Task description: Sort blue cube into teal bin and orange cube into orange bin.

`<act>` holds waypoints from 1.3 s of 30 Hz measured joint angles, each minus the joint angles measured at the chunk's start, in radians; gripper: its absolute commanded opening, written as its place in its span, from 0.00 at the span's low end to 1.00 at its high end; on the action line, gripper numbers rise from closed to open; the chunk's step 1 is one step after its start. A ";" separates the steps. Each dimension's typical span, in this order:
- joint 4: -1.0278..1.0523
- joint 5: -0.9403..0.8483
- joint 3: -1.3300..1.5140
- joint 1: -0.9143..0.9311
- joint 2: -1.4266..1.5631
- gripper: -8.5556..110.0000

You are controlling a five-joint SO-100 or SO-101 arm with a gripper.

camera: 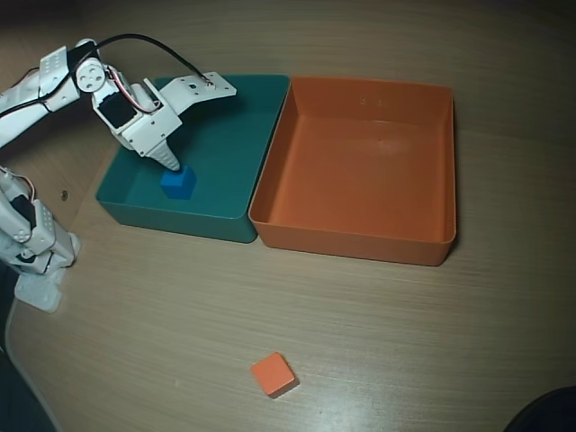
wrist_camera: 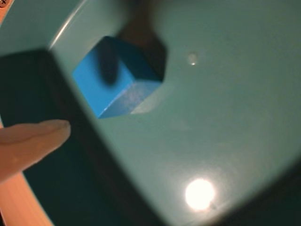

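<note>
The blue cube (camera: 177,182) lies on the floor of the teal bin (camera: 225,153), toward the bin's 8 o'clock corner in the overhead view, and it rests flat with nothing gripping it. In the wrist view the blue cube (wrist_camera: 118,77) sits tilted in the frame on the glossy teal floor (wrist_camera: 221,117), with a dark shadow across its upper faces and a bright lamp reflection toward 5 o'clock.

The hand (camera: 171,162) hangs just above the cube, reaching in from about 11 o'clock in the overhead view; one pale fingertip (camera: 168,161) points down at the cube's upper edge. In the wrist view a single pale fingertip (wrist_camera: 44,134) enters from 9 o'clock, apart from the cube. The second finger cannot be made out clearly, so whether the hand is spread or closed cannot be told; it holds nothing that can be seen.

The orange bin (camera: 360,238) stands just beside the teal bin at 3 o'clock, their walls touching or nearly so. The orange cube (camera: 273,373) lies on the bare surface (camera: 405,333) well apart from both bins, toward 6 o'clock.

The surface is light wood-grain laminate. The white arm (camera: 54,76) stands at the 9 o'clock edge, with a black cable (camera: 153,43) looping over it. Little of the room shows beyond the dark edge of the surface.
</note>
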 measured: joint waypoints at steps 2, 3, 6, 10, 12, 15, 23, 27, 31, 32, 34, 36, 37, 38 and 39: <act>0.000 0.000 0.000 0.000 0.000 0.39; 0.000 0.000 0.000 0.000 0.000 0.39; 0.000 0.000 0.000 0.000 0.000 0.38; 0.000 0.000 -0.025 0.006 0.002 0.34; 0.000 0.000 -0.057 0.034 0.023 0.31; 0.000 0.000 -0.138 0.100 0.069 0.28; 0.000 0.000 -0.402 0.382 0.097 0.20; 0.000 0.000 -0.442 0.509 0.097 0.15; 0.000 0.000 -0.446 0.618 0.060 0.13; 0.000 0.000 -0.446 0.643 0.041 0.13; 0.000 0.000 -0.446 0.683 0.009 0.13; -0.002 0.000 -0.446 0.706 -0.025 0.13; -0.012 -0.002 -0.446 0.713 -0.041 0.13; -0.029 -0.003 -0.448 0.716 -0.057 0.13; -0.049 -0.003 -0.456 0.723 -0.077 0.13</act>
